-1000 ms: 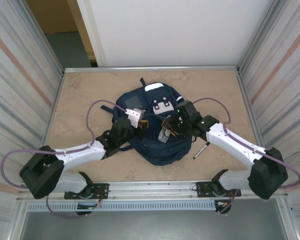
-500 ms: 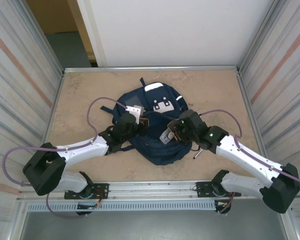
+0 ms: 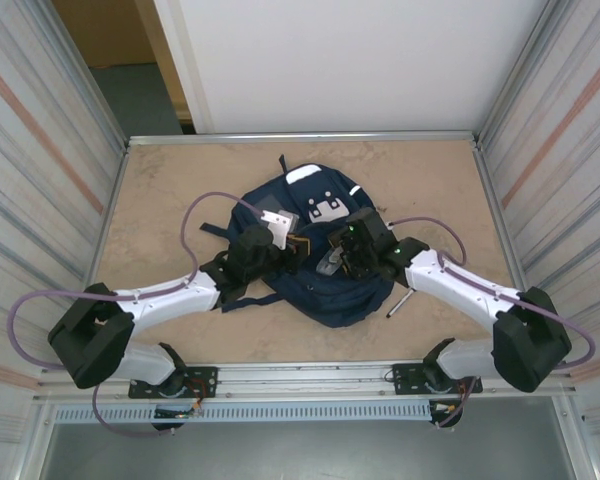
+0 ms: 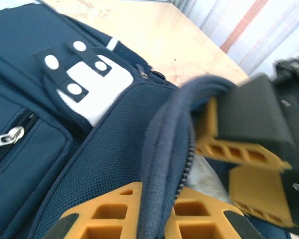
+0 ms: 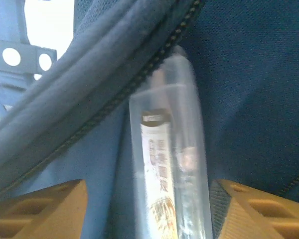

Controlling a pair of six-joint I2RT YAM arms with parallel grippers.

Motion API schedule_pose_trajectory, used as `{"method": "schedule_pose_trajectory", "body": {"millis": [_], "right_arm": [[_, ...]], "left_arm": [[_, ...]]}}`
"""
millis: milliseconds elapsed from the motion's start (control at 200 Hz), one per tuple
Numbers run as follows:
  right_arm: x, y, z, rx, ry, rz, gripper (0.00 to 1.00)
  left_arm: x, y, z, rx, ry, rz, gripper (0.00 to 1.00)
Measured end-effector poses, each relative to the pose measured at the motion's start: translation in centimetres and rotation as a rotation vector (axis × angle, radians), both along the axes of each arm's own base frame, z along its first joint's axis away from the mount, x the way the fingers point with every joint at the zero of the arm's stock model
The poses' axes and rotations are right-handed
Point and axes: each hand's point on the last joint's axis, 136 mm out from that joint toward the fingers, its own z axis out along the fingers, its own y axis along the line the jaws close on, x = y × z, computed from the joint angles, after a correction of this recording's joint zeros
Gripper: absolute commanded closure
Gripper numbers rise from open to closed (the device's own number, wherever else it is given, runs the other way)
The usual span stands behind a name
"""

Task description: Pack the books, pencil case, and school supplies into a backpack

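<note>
The navy backpack (image 3: 325,290) lies in the middle of the table with its main zip opening pulled apart. My left gripper (image 3: 292,250) is shut on the padded rim of that opening (image 4: 162,149), holding it up. My right gripper (image 3: 332,262) is at the mouth of the opening with its jaws apart. A small clear plastic packet (image 5: 169,164) stands between its fingers (image 5: 45,209), close to the right one and well clear of the left. The packet's far end lies under the zip edge, inside the bag. A white marker pen (image 3: 399,301) lies on the table right of the backpack.
Corrugated walls close in the table on the left and right, with a white panel behind. The backpack's straps (image 3: 212,225) trail out toward the left. Both arms' cables loop over the table near the bag.
My right gripper has shifted toward the bag's opening and its jaws have spread, loosening from the clear packet. The left gripper kept its hold on the rim while the backpack shifted slightly away.
</note>
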Motion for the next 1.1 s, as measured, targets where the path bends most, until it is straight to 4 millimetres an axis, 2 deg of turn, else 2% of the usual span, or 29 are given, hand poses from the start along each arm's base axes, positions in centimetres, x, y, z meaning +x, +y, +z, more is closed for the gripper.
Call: {"method": "schedule_pose_trajectory", "body": {"millis": [135,236,281,386,461,516,641,727,817,937,1097], "right_arm": [[0.5,-0.6,0.2,0.006,-0.005,0.022,0.32],[0.1,-1.8,0.8,-0.027,-0.023,0.056,0.5],[0.0,-2.3,1.5,-0.029,-0.04,0.063,0.54],[-0.5,-3.6,2.5,-0.017,-0.077,0.079,0.54],[-0.9,-3.9,1.8,-0.019,-0.063,0.095,0.54],[-1.4,-3.5,0.6,-0.024,-0.032,0.122,0.59],[-2.4,-1.8,-2.0,-0.048,0.024,0.206,0.76],[-2.3,-0.4,-2.7,-0.052,0.02,0.247,0.85],[-1.3,1.1,-2.7,-0.05,-0.016,0.28,0.88],[0.2,3.2,-2.2,-0.04,-0.068,0.313,0.87],[1.0,4.1,-2.2,-0.03,-0.092,0.325,0.8]], "left_arm": [[-0.5,-0.5,0.3,0.018,-0.049,-0.054,1.0],[-0.6,-0.7,0.4,0.034,-0.081,-0.08,1.0],[-0.7,-0.8,0.3,0.042,-0.093,-0.091,1.0],[-0.9,-0.9,0.3,0.059,-0.113,-0.115,1.0],[-1.1,-1.0,0.3,0.067,-0.126,-0.138,1.0],[-1.3,-1.2,0.3,0.072,-0.135,-0.156,1.0],[-1.8,-1.5,0.2,0.08,-0.15,-0.198,1.0],[-2.1,-1.7,0.1,0.082,-0.152,-0.224,1.0],[-2.4,-1.7,-0.3,0.092,-0.151,-0.238,1.0],[-2.4,-1.7,-0.3,0.093,-0.154,-0.241,1.0],[-2.2,-1.6,-0.3,0.097,-0.161,-0.228,1.0]]}}
